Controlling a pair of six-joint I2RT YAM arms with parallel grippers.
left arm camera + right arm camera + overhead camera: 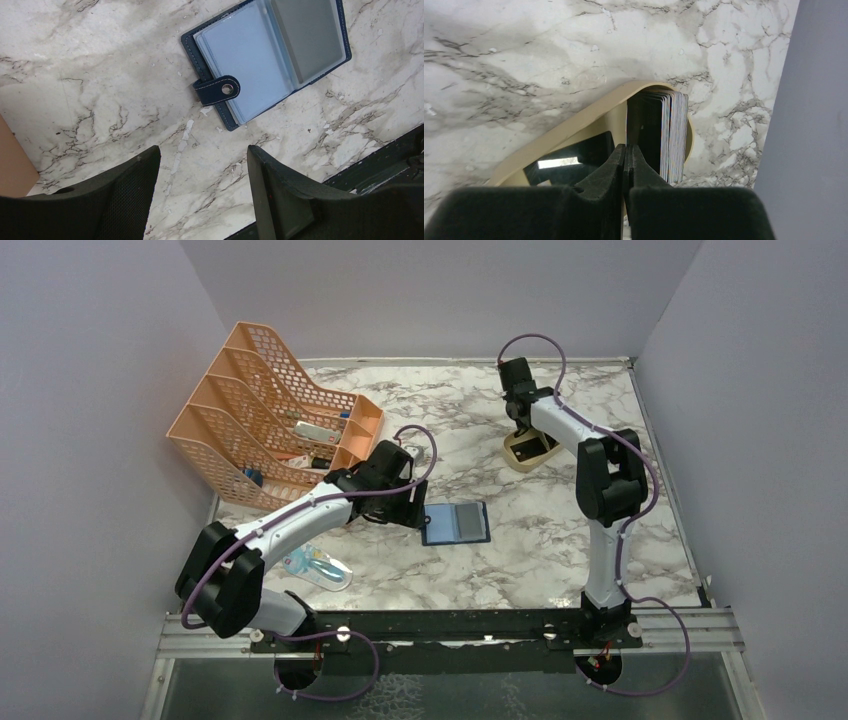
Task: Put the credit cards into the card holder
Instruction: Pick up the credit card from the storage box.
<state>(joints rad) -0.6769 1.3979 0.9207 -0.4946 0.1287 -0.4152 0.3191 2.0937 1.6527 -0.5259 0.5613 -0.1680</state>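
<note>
Top external view: the card holder (455,523) lies open and flat on the counter (500,570) at centre frame. Your left pincer (412,510) sits just beside its left edge. Your right pincer (522,430) points down into the tan tray (515,458) in the upper right.

Left wrist view: the card holder fills the upper right with its clear sleeves (250,55) facing up and its snap tab (217,90) sticking out toward the middle. The left pincer's jaws stand apart at the bottom of the frame, with only bare counter between them. The holder looks light and floppy, so expect it to slide or fold unless you pin one cover down.

Right wrist view: the cards (671,135) stand on edge in a tight stack against the tray's right-hand wall, at centre frame. The right pincer is closed, its fingertips (616,155) meeting just left of the stack. You cannot tell whether a card is pinched between them. Treat the cards as thin, stiff, light and slick. Take one by a short edge with the pads flat on both faces, and peel it clear so its neighbours don't come along.
</note>
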